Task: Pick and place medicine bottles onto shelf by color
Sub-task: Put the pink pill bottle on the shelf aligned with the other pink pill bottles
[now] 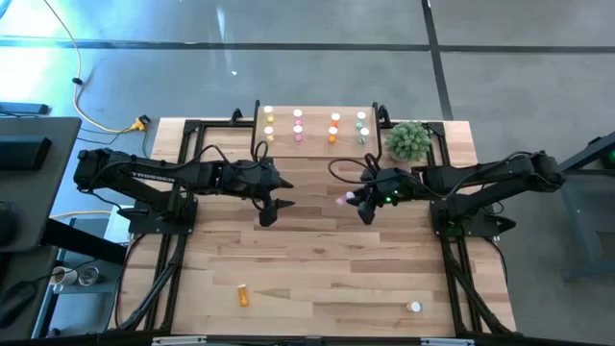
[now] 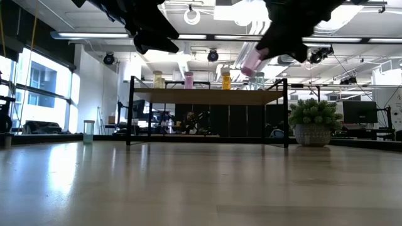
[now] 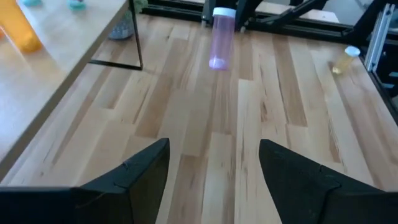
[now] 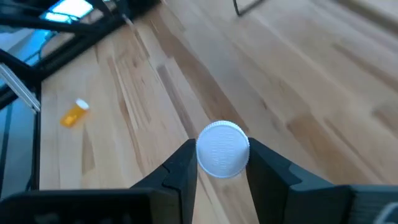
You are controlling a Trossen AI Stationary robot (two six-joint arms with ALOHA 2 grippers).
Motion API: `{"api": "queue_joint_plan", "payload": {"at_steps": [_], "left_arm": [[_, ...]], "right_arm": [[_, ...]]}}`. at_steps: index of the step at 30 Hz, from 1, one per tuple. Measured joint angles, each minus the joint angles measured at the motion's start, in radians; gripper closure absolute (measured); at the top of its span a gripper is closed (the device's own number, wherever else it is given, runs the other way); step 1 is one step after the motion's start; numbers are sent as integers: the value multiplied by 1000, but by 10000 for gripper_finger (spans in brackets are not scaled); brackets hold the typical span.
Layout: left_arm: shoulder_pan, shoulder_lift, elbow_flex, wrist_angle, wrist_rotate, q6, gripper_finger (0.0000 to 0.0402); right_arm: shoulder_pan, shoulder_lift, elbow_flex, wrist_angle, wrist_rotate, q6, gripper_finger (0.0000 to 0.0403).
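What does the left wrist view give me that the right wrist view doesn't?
Left wrist only: the pink bottle's full body hanging cap-up above the table, the shelf edge, a yellow bottle standing on the table, and the open left gripper.
Right wrist only: the right gripper shut on the pink bottle's cap, plus an orange bottle lying on the table.
Both: the wooden tabletop.

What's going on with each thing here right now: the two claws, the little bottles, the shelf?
Left claw: open, empty, above the table.
Right claw: shut on the pink bottle, held in the air, tilted.
Orange bottle: lying on its side on the table's near part.
Yellow bottle: on the table near the right corner.
Shelf: standing, bottles upright on it in colour columns.
Plant: upright beside the shelf.
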Motion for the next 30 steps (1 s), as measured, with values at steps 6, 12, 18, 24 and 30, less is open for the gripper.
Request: {"api": "queue_joint_plan", "payload": {"at_steps": [6, 12, 18, 24, 30], "left_arm": [[36, 0, 0, 11, 7, 12, 163], [78, 0, 0, 10, 38, 19, 163], [116, 0, 0, 10, 113, 72, 163], [126, 0, 0, 10, 136, 134, 163], [126, 0, 0, 8, 158, 158, 163]], "right_arm": [[-36, 111, 129, -1, -40, -111, 299], [-55, 251, 304, -72, -41, -227, 299], [-78, 368, 429, -103, -73, -309, 299], [-104, 464, 521, -101, -132, -374, 299], [-122, 526, 590, -101, -154, -414, 299]]}}
